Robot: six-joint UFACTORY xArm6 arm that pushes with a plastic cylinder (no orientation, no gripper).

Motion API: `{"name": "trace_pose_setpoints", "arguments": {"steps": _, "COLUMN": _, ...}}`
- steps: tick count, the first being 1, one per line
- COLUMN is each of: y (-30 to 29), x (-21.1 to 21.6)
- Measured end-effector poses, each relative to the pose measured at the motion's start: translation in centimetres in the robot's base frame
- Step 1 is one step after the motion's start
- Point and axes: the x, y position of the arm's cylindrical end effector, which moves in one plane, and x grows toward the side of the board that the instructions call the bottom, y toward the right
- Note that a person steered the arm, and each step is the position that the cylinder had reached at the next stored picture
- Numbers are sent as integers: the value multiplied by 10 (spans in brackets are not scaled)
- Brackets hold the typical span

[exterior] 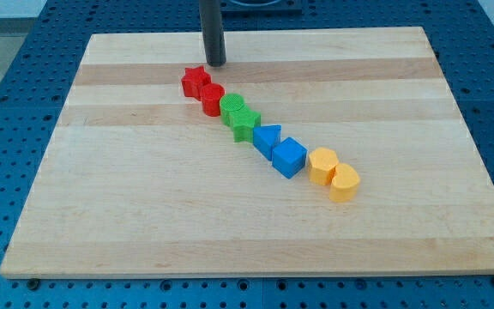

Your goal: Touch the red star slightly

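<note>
Red star [195, 81] lies in the upper middle of the frame on the wooden surface [127, 206], heading a diagonal row of blocks. My tip [216, 63], a plain rod without fingers, holds nothing and stands just above-right of it, apart.
</note>
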Motion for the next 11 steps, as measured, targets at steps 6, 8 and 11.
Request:
{"name": "trace_pose_setpoints", "arguments": {"steps": 6, "y": -37, "x": 44}}
{"name": "trace_pose_setpoints", "arguments": {"steps": 8, "y": -37, "x": 40}}
{"name": "trace_pose_setpoints", "arguments": {"steps": 11, "y": 16, "x": 19}}
